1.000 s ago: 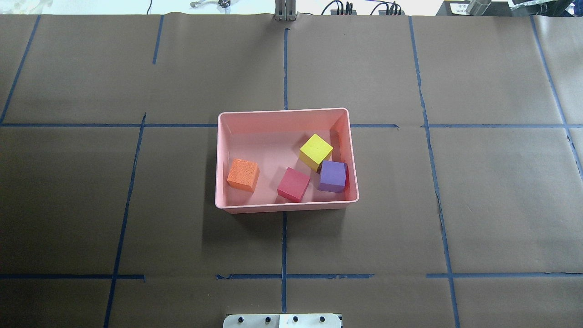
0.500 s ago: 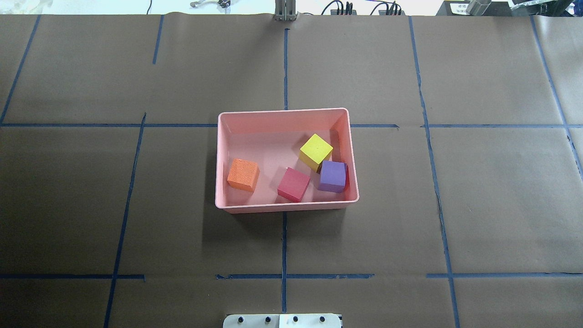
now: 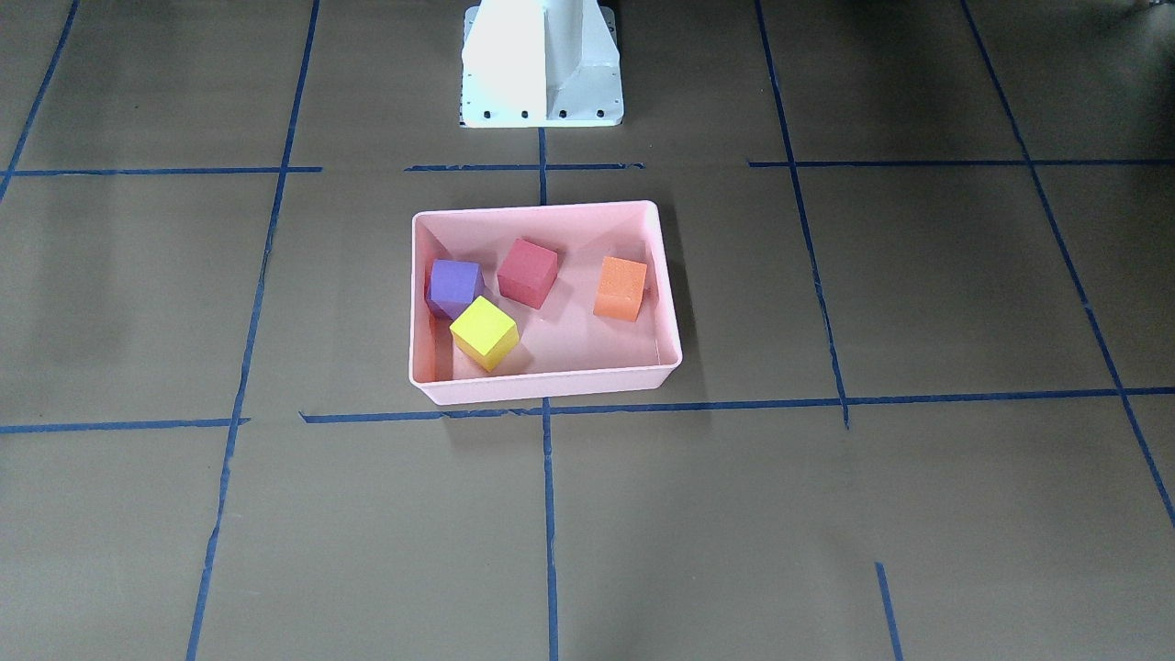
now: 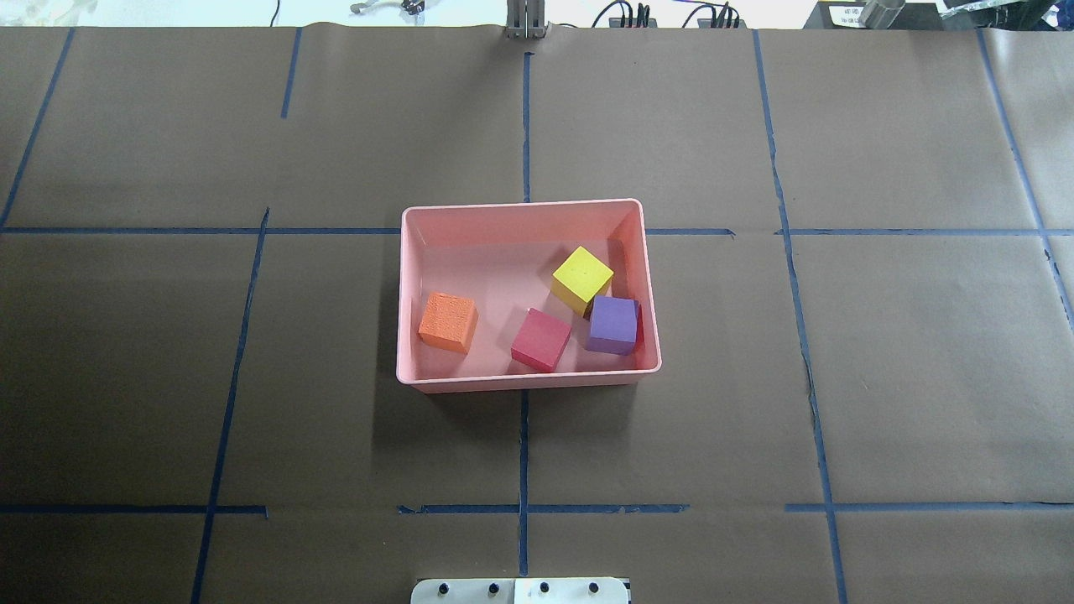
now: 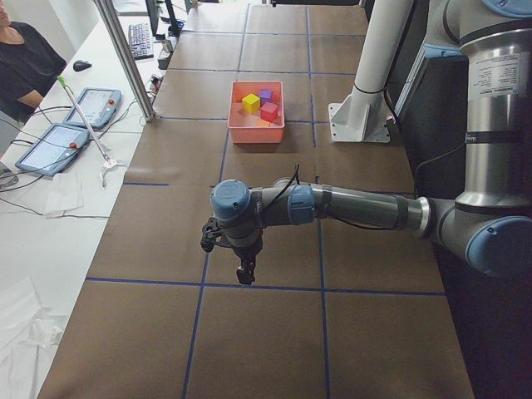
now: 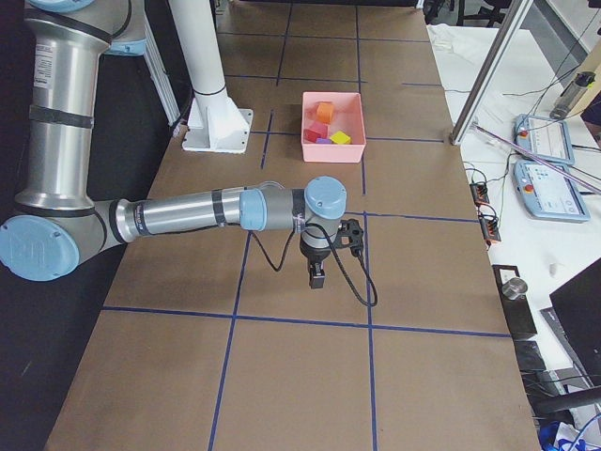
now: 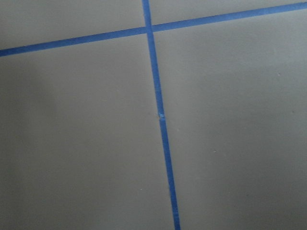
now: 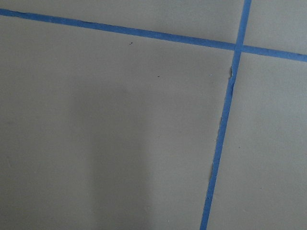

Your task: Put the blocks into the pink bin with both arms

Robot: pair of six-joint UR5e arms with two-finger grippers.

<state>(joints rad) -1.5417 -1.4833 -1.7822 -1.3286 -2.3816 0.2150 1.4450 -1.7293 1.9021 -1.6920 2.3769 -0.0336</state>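
Observation:
The pink bin [image 4: 527,381] [image 3: 546,386] stands at the table's middle. Inside it lie the orange block [image 4: 448,321] at its left, the red block [image 4: 541,339] in the middle, the purple block [image 4: 613,325] at the right wall, and the yellow-green block [image 4: 582,279] touching the purple one. The bin also shows in the side views [image 5: 256,132] [image 6: 332,148]. My left gripper [image 5: 245,273] hangs over bare table far from the bin, seen only in the exterior left view. My right gripper [image 6: 316,278] likewise shows only in the exterior right view. I cannot tell whether either is open or shut.
Brown paper with blue tape lines covers the table [image 4: 252,377]. The white pedestal base [image 3: 542,64] stands behind the bin. Tablets [image 5: 54,145] and a person [image 5: 25,62] are at the side bench. Both wrist views show only paper and tape.

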